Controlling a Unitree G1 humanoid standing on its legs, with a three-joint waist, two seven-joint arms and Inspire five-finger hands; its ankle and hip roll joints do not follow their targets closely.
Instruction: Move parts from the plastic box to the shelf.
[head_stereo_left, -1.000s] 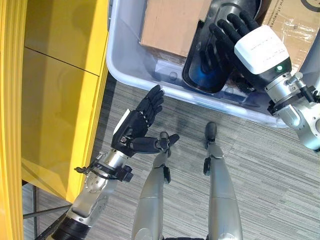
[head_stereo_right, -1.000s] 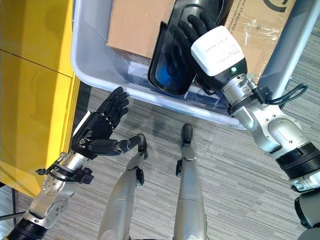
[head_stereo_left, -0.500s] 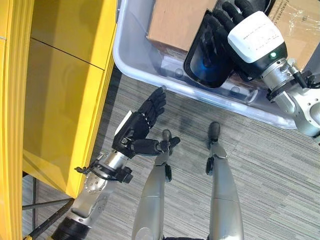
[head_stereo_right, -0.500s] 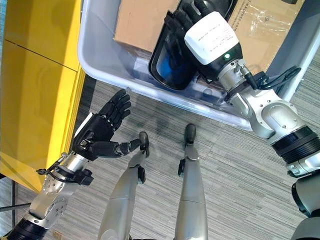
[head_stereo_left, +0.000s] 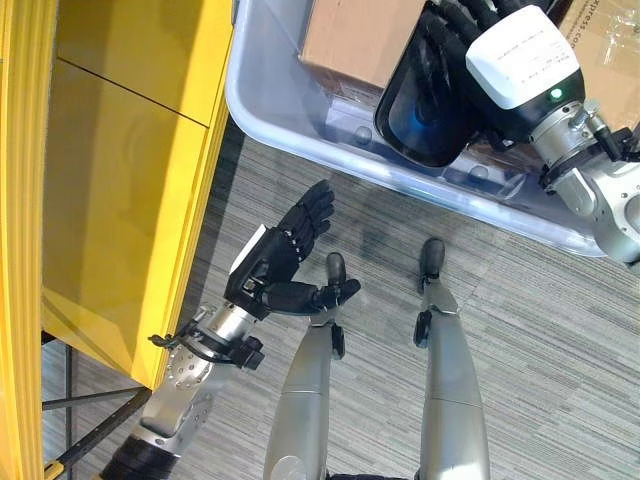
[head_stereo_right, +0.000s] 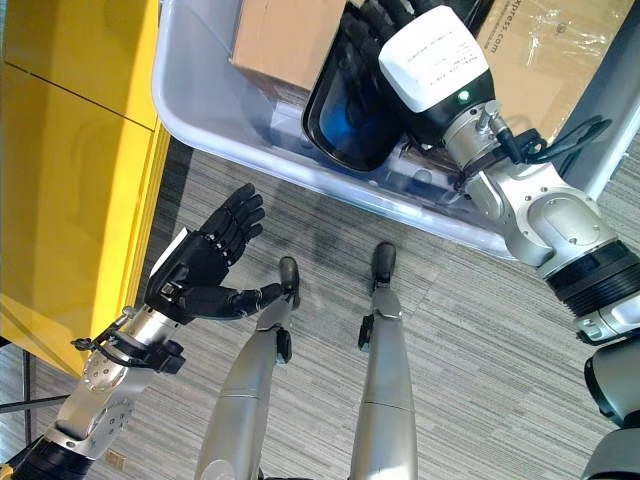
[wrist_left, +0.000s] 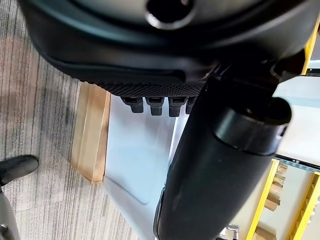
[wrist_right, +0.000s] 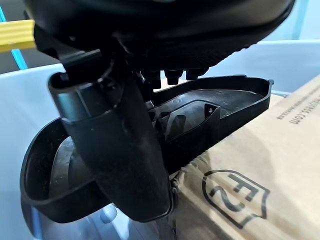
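Pale translucent plastic forms the box (head_stereo_left: 300, 125), which sits on the grey striped carpet floor (head_stereo_left: 560, 330) with a yellow shelf unit (head_stereo_left: 120, 180) just beside it on the robot's left. Inside the box a black moulded part (head_stereo_left: 425, 110), glossy and shell-shaped, leans between a plain cardboard box (head_stereo_left: 355, 40) and a second printed carton (head_stereo_right: 545, 50). The right hand (head_stereo_left: 455, 40) reaches into the box with its fingers held open above the hollow inner face of the black part and its thumb (wrist_right: 120, 150) extended alongside; it does not yet grip the part. The left hand (head_stereo_right: 200, 265) hovers over the floor, near the box's front wall, palm inward, fingers straight and spread, holding nothing.
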